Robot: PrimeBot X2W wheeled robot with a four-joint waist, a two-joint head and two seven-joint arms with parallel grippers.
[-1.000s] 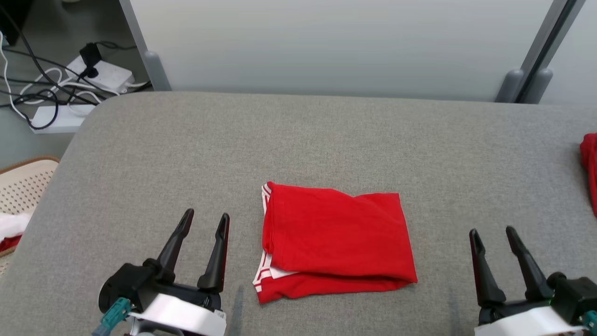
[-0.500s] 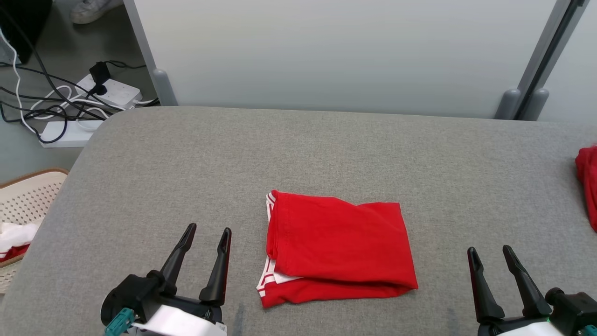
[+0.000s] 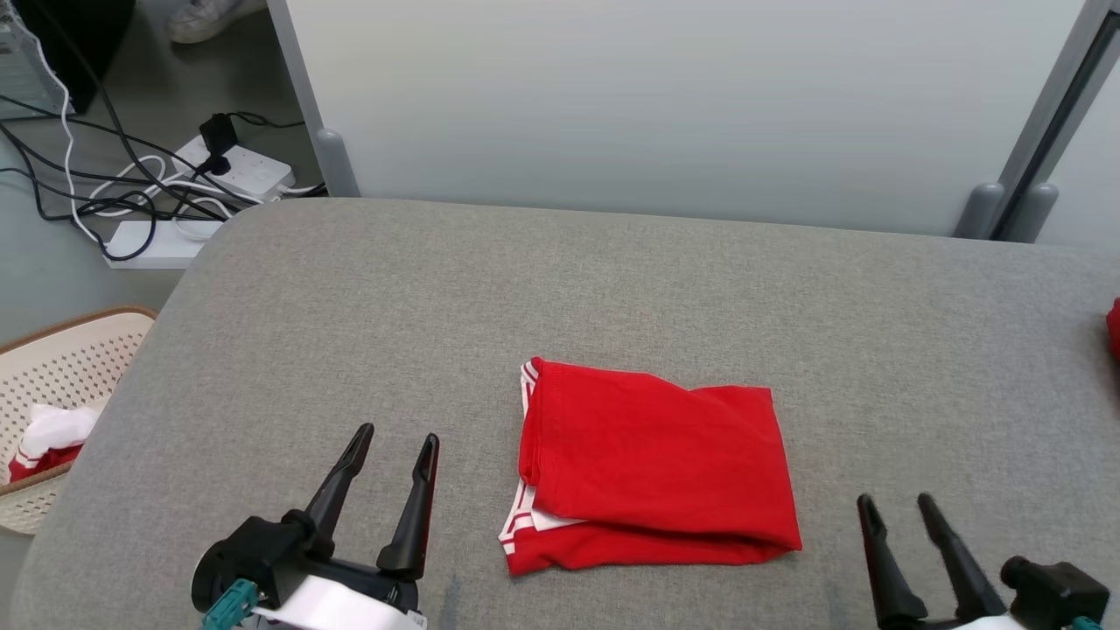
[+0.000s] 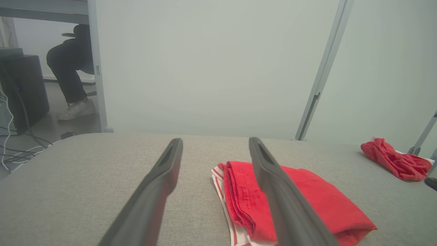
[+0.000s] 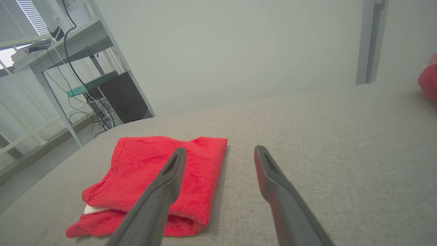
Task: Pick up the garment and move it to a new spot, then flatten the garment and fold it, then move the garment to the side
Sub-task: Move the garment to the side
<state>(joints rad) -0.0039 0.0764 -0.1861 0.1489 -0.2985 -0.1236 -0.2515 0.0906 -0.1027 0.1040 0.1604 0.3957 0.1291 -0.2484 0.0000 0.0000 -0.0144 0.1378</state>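
Observation:
The garment [image 3: 652, 468] is red with white-striped trim and lies folded into a rectangle on the grey table [image 3: 612, 280], toward its near edge. My left gripper [image 3: 398, 435] hovers just left of it, open and empty; the left wrist view has the garment [image 4: 314, 194] behind the right finger of that gripper [image 4: 215, 140]. My right gripper [image 3: 894, 500] stands open and empty a short way right of the garment's near right corner. In the right wrist view the garment [image 5: 143, 160] lies to the left, beyond that gripper [image 5: 220, 149].
Another red cloth [image 4: 396, 160] lies crumpled at the table's far right edge [image 3: 1114, 328]. A perforated basket [image 3: 52, 350] with red and white cloth stands on the floor at left. Power strips and cables [image 3: 232, 166] lie beyond the table's left corner. A seated person's leg [image 4: 68, 68] is behind the partition.
The head camera has shifted, so the whole picture moved. The garment lies as before. My right gripper has drawn back a little toward the table's near edge. Both grippers stay open.

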